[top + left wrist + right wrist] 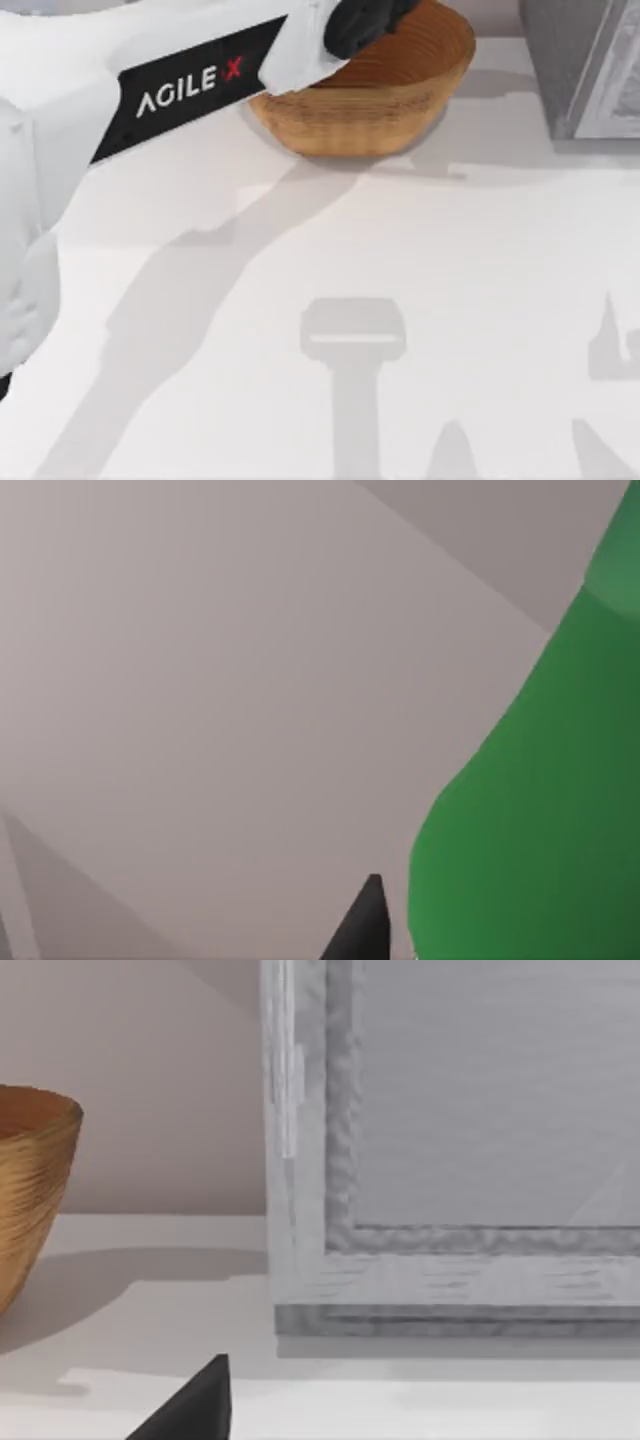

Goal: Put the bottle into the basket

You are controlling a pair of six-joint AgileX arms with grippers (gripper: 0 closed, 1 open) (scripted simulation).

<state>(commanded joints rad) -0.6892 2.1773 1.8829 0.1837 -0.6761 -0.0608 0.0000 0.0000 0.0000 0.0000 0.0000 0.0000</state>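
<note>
The tan woven basket stands at the back of the table, left of a grey box, and its side shows in the right wrist view. My left arm reaches over it from the left, and my left gripper hangs above its rim. In the left wrist view the green bottle is very close to the camera, next to one dark fingertip, and the gripper is shut on it. In the top view the arm hides the bottle. One dark fingertip of my right gripper shows low over the table, facing the grey box.
A grey framed box stands at the back right of the table, close to the basket, and rises as a wall in the right wrist view. The white tabletop carries only the arms' shadows.
</note>
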